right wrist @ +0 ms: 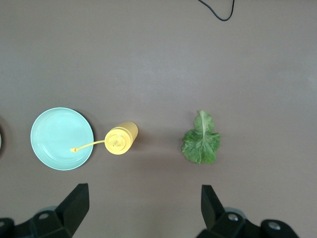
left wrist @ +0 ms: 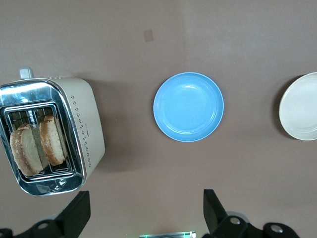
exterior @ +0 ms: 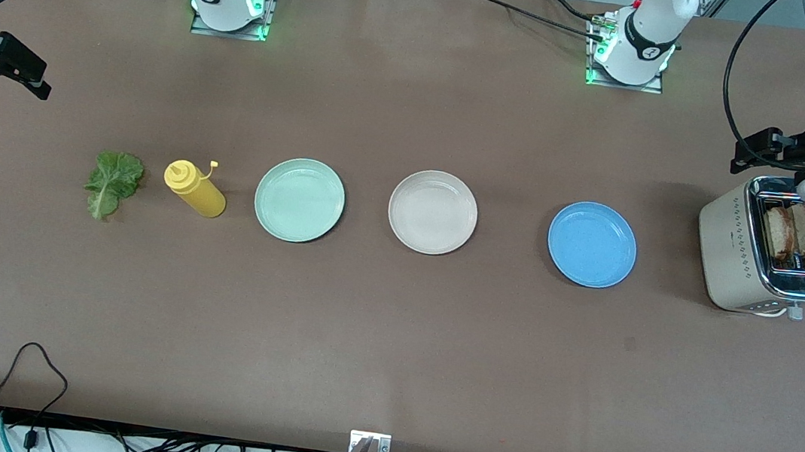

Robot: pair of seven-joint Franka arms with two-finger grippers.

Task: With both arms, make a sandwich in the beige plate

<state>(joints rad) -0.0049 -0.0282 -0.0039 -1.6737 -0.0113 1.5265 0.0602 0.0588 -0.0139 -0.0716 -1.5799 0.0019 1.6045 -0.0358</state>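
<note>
Two toasted bread slices (exterior: 794, 229) (left wrist: 37, 146) stand upright in the slots of a beige toaster (exterior: 733, 248) (left wrist: 84, 129) at the left arm's end of the table. A green lettuce leaf (exterior: 112, 183) (right wrist: 200, 141) lies flat at the right arm's end. The beige plate (exterior: 433, 212) (left wrist: 299, 106) sits bare in the middle of the row. My left gripper (exterior: 760, 149) (left wrist: 143, 210) hangs open over bare table beside the toaster, holding nothing. My right gripper (exterior: 26, 73) (right wrist: 141, 203) hangs open over bare table at the lettuce's end, also holding nothing.
A mint-green plate (exterior: 299, 200) (right wrist: 62, 139) and a blue plate (exterior: 592, 244) (left wrist: 188, 106) flank the beige one. A yellow squeeze bottle (exterior: 194, 189) (right wrist: 121, 139) stands between the lettuce and the mint-green plate. Cables trail along the table's front edge.
</note>
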